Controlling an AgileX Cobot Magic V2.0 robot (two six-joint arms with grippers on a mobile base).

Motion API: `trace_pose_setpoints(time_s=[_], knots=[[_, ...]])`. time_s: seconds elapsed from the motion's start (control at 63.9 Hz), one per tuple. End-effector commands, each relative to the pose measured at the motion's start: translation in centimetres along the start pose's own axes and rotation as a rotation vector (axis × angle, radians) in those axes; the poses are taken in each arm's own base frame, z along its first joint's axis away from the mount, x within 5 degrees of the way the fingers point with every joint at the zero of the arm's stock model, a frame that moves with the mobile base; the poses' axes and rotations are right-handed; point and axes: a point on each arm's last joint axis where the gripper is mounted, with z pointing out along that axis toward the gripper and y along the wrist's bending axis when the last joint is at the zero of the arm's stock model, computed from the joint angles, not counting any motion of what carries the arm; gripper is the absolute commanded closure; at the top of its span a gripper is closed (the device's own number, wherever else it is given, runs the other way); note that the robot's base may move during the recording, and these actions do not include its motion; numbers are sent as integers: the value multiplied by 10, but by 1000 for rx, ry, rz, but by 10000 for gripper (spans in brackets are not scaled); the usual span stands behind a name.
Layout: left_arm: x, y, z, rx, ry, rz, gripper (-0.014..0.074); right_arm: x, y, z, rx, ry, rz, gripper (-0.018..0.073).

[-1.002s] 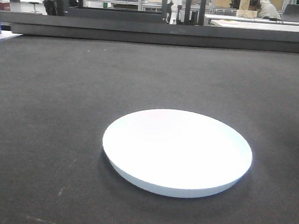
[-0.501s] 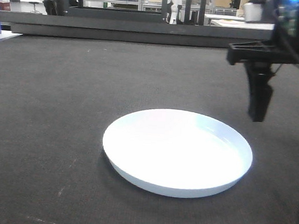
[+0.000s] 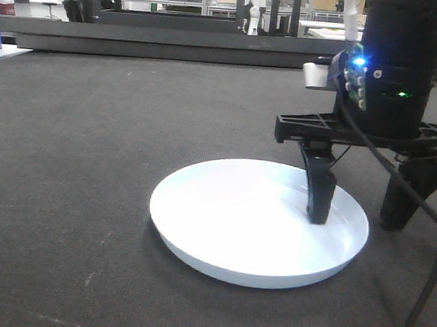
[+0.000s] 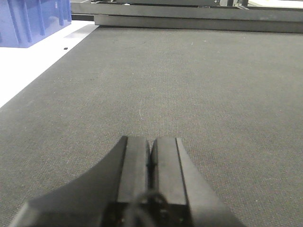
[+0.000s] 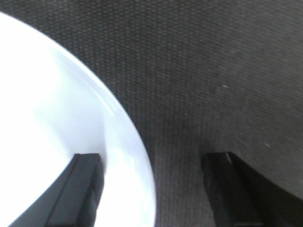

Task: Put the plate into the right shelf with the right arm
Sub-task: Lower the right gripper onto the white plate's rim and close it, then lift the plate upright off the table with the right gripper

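Glossy, plain white plate (image 3: 252,220) lies flat on the dark mat (image 3: 89,160). The right gripper (image 3: 358,215) straddles its rim, jaws apart. The left gripper (image 4: 150,151) has its jaws pressed together.

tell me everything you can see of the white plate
The plate is plain white, round and shallow, with a glossy surface and a low sloping rim, no pattern. It lies flat on the dark textured mat, empty. The open right gripper straddles its right rim: one finger is down inside the plate, the other outside over the mat. Whether either touches it cannot be told.
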Motion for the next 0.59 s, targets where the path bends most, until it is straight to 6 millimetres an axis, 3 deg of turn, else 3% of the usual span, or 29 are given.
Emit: trace_pose_setpoints(time_s=[0.0,0.156,0.391,0.579], knots=[[-5,0,0,0,-78,-1,643,-5,5,-19,-38,-75,-7,13],[-5,0,0,0,-78,-1,643,-6,5,-15,-28,-75,-13,137],[-5,0,0,0,-78,-1,643,-4,5,-24,-42,-102,-13,516],[-5,0,0,0,-78,-1,643,-2,-1,-51,-74,-182,-25,506]])
